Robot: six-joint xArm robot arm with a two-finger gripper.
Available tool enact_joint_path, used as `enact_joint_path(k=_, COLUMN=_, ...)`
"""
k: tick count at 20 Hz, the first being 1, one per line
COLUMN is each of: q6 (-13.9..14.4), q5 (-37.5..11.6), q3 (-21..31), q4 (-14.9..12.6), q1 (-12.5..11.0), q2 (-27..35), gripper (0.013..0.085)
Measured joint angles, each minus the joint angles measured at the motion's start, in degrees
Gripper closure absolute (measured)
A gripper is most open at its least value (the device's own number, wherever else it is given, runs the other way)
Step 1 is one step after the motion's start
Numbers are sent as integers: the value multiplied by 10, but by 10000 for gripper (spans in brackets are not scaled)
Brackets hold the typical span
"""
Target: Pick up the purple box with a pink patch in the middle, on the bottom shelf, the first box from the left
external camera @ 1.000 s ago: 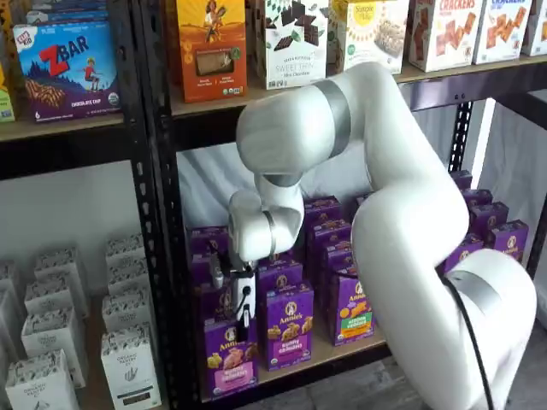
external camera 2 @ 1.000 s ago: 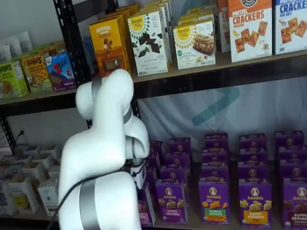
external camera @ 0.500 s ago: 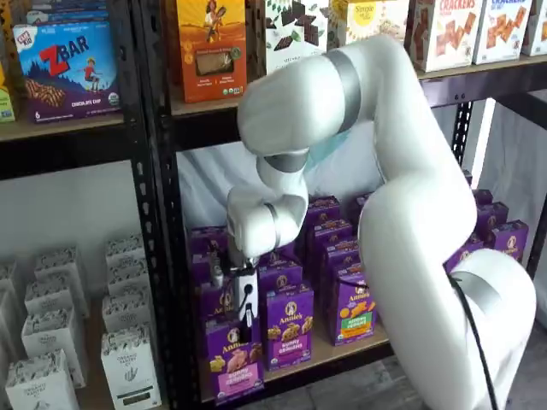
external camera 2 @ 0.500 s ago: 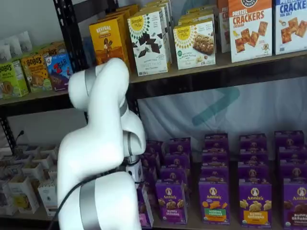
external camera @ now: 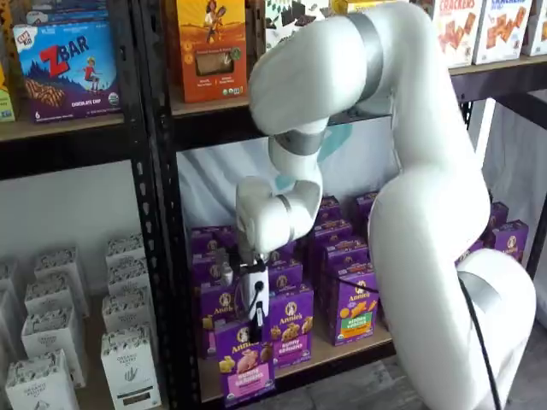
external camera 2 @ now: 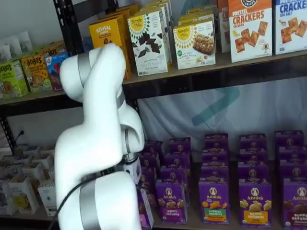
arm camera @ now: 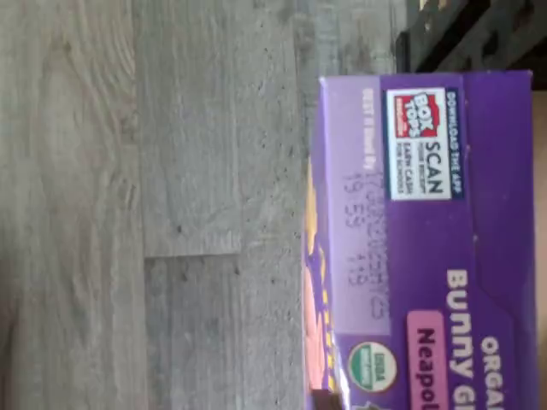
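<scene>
The purple box (external camera: 246,366) with the pink band on its lower front hangs under my gripper (external camera: 255,323), forward of the front edge of the bottom shelf (external camera: 346,348). One black finger shows on the box's top, and the box has moved along with the gripper. In the wrist view the box's purple top (arm camera: 427,256) with a Box Tops mark fills one side, and grey plank floor (arm camera: 171,213) lies below it. In a shelf view my arm hides the gripper, and only a sliver of the box (external camera 2: 144,212) shows.
Rows of purple Annie's cartons stay on the bottom shelf, among them one with golden snacks (external camera: 290,325) and one with a green band (external camera: 351,311). A black rack post (external camera: 162,222) stands just left. White cartons (external camera: 128,367) fill the neighbouring rack.
The gripper has drawn the purple box forward and a little right, off the front of the bottom shelf. The arm's elbow has risen.
</scene>
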Motion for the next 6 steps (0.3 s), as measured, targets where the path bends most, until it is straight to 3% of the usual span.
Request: enact_joint_path(k=6, q6=-29, q5=-18, q3=68, q4=21, q1=-9, q2=-58, gripper=690)
